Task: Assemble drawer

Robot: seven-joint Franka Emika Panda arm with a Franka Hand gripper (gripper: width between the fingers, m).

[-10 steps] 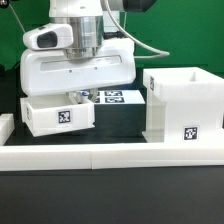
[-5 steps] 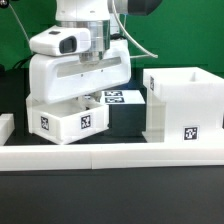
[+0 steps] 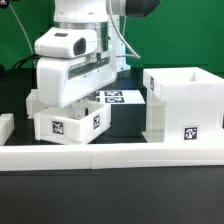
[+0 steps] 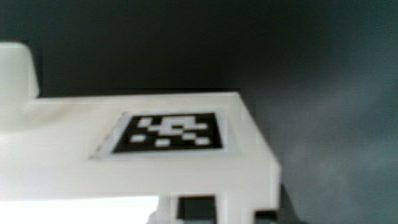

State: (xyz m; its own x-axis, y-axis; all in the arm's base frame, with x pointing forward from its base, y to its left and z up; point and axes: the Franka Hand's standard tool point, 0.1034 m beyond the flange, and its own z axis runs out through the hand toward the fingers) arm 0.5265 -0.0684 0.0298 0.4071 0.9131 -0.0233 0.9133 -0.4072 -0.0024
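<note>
We see the white two-finger hand [image 3: 75, 95] low over the small white plastic open-top box [image 3: 68, 124], which stands turned at an angle, to the exterior view's left of the tall white boxy housing [image 3: 183, 100] and apart from it. The fingers are hidden, so we cannot tell whether they pinch the box or whether it rests on the dark tabletop [image 3: 122, 122]. We judge this box is headed for the housing: we would square its walls to the housing's first, keep it level, then ease it in slowly

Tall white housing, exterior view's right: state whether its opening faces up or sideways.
Up. The housing shows an open rim on top with inner walls visible; its tagged front wall is closed.
</note>
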